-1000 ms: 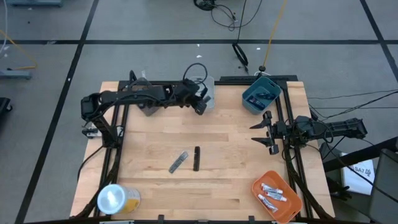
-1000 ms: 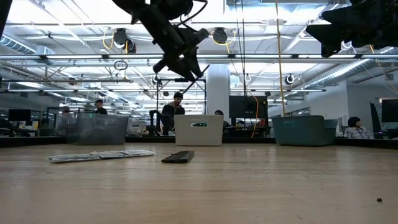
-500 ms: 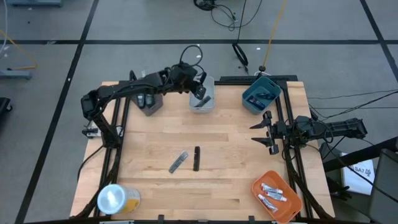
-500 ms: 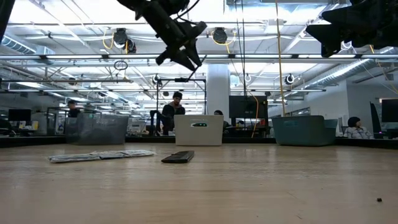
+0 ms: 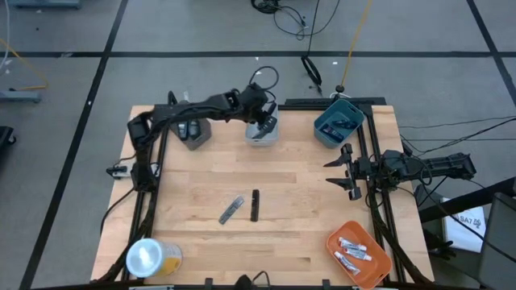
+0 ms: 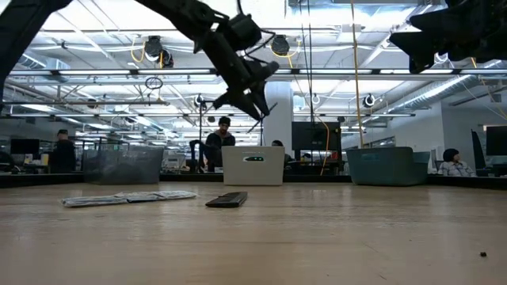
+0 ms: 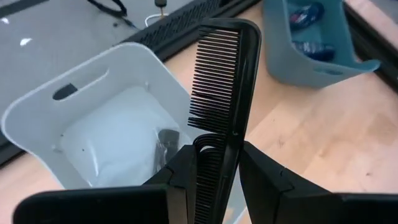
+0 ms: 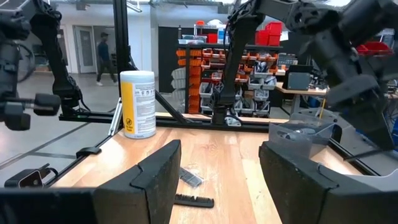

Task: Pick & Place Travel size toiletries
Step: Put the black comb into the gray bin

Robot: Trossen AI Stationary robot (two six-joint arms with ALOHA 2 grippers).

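From above, the left tool (image 5: 263, 115) hangs over the white bin (image 5: 263, 131) at the back of the bench (image 5: 201, 242), clamped on a black comb. On the open bench lie another comb (image 5: 255, 205) and one in a clear, silvery wrapper (image 5: 231, 209), just beside each other. The right tool (image 5: 342, 171) waits with its fingers apart near the right edge, between the teal bin (image 5: 338, 123) and the orange tray (image 5: 359, 251) of tubes.

From bench height, the left tool (image 6: 252, 87) rides high over the white bin (image 6: 253, 165); the two loose combs lie flat, low to the wood.

Past the left wrist, the held comb (image 7: 222, 93) stands up between the fingers (image 7: 267, 177), pinched edge to edge near one end, teeth toward the bin. It looks light, thin and stiff, smooth plastic that could twist in a narrow pinch. I'd grip the solid spine, not the teeth. A dark piece already lies in the bin.

From the right wrist, its own fingers (image 8: 155, 174) stand wide with nothing between; the two loose combs (image 8: 189, 178) lie ahead. The wrapped comb looks stiff and slippery, best taken mid-body.
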